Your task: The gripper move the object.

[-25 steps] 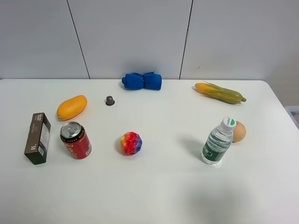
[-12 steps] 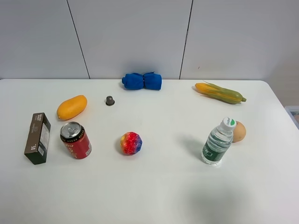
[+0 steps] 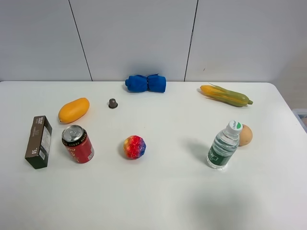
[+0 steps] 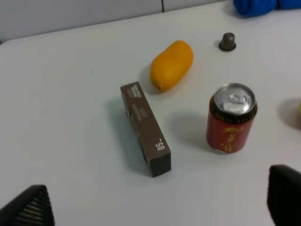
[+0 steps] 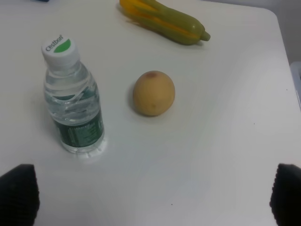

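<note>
My left gripper [image 4: 155, 207] is spread wide, gripping nothing, above the dark brown carton [image 4: 145, 127], which lies flat, its white label facing the red can [image 4: 231, 118].

On the white table [image 3: 158, 201], one of each: one dark brown carton [image 3: 39, 142], one red soda can [image 3: 77, 143], one mango [image 3: 74, 109], one small dark capsule [image 3: 112, 103], one blue rolled cloth [image 3: 146, 83]. Also one multicoloured ball [image 3: 134, 147], one corn cob [image 3: 226, 95], one water bottle [image 3: 223, 145], one tan round fruit [image 3: 245, 135]. Total: nine items, no duplicates.
</note>
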Controlling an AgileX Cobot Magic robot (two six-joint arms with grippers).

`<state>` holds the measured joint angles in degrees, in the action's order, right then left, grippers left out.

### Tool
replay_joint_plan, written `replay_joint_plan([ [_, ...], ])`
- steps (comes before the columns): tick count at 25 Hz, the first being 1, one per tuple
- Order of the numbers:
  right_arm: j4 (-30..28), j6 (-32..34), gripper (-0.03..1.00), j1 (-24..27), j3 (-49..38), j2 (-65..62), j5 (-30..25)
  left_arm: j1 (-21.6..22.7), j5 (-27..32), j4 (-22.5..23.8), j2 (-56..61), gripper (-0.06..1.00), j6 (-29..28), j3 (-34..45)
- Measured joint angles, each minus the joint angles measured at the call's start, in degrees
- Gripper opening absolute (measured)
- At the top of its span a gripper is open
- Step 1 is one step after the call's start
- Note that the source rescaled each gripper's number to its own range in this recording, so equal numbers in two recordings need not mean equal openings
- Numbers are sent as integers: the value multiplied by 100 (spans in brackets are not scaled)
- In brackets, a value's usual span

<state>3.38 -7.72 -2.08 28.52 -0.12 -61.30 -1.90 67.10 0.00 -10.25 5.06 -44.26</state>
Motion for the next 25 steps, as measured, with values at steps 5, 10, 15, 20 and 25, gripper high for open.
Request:
replay_joint_plan([
  [5,0,0,100,0,0,0,0,0,-314,-44,689,87,-11,605],
  [10,0,0,100,0,0,0,0,0,-546,-49,1048,87,-11,1020],
  [15,0,0,100,0,0,0,0,0,-737,-120,1053,87,-11,1215],
  [20,0,0,100,0,0,0,0,0,-759,-169,1053,87,-11,1404],
  [25,0,0,100,0,0,0,0,0,-699,-174,1060,87,-12,1501],
])
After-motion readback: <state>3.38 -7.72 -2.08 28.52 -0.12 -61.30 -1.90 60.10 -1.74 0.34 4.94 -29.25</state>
